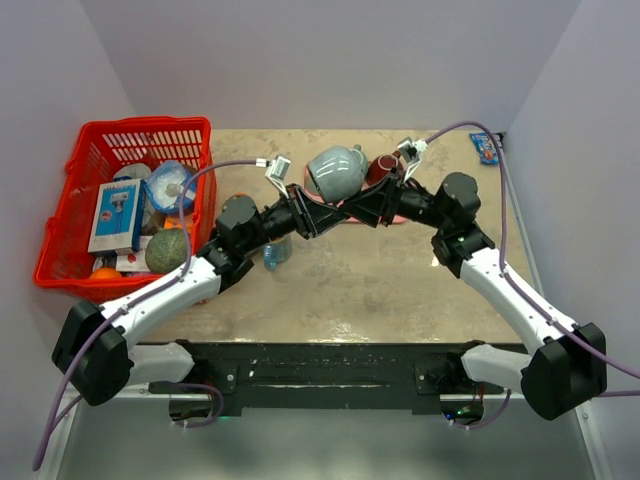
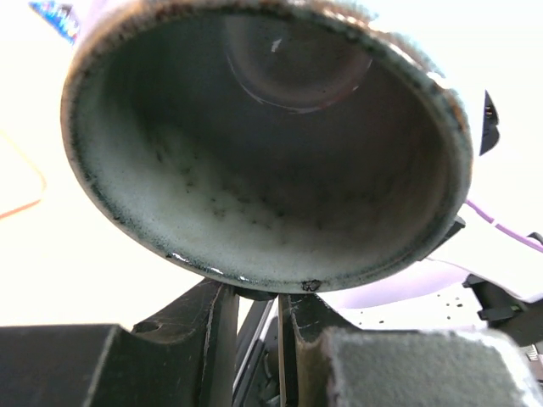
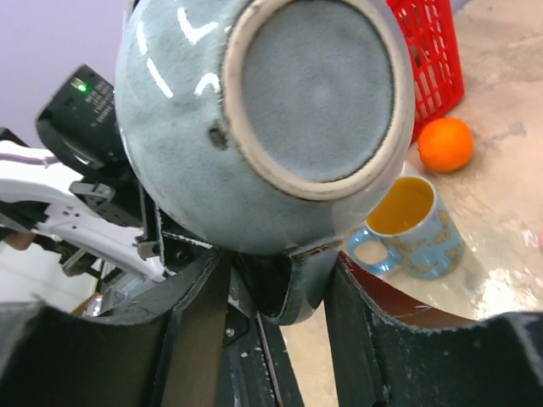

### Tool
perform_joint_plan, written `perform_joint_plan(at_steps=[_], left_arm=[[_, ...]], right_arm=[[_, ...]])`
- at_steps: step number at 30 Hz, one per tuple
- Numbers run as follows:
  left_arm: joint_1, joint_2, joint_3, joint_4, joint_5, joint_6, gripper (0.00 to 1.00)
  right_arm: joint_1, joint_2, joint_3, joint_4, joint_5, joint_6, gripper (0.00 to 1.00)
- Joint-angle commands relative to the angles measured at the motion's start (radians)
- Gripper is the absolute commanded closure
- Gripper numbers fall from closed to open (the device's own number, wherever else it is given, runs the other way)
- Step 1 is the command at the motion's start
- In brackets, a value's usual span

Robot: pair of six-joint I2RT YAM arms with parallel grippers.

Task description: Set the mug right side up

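Observation:
The mug (image 1: 335, 172) is grey-blue glazed and held in the air over the back middle of the table, tipped on its side. Its open mouth (image 2: 263, 170) faces the left wrist camera and its unglazed base (image 3: 314, 85) faces the right wrist camera. My left gripper (image 1: 318, 205) (image 2: 259, 297) is shut on the mug's handle. My right gripper (image 1: 350, 205) (image 3: 276, 271) stands open around the mug's handle (image 3: 310, 280). A gap shows between the handle and the left finger.
A red basket (image 1: 60, 250) (image 3: 433, 51) with a box, a green ball and other items stands at the left. A red cup (image 1: 383, 168) stands to the right of the mug. A blue packet (image 1: 487, 148) lies back right. To the left of the mug are a blue yellow-lined mug (image 3: 416, 225) and an orange (image 3: 445, 142).

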Motion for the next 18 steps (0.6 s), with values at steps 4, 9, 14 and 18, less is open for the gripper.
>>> perform_joint_plan(at_steps=[4, 9, 14, 18], left_arm=[[0.03, 0.037, 0.097, -0.013, -0.128, -0.01, 1.0], [0.03, 0.057, 0.132, -0.085, -0.151, 0.016, 1.0], [0.029, 0.099, 0.195, -0.226, -0.195, 0.065, 1.0], [0.029, 0.132, 0.22, -0.3, -0.215, 0.099, 1.0]], right_arm=[[0.028, -0.006, -0.056, 0.035, -0.035, -0.027, 0.43], [0.028, -0.004, -0.098, 0.012, 0.005, -0.049, 0.27], [0.028, 0.016, -0.096, -0.095, 0.072, -0.085, 0.22], [0.027, 0.04, -0.104, -0.169, 0.131, -0.095, 0.18]])
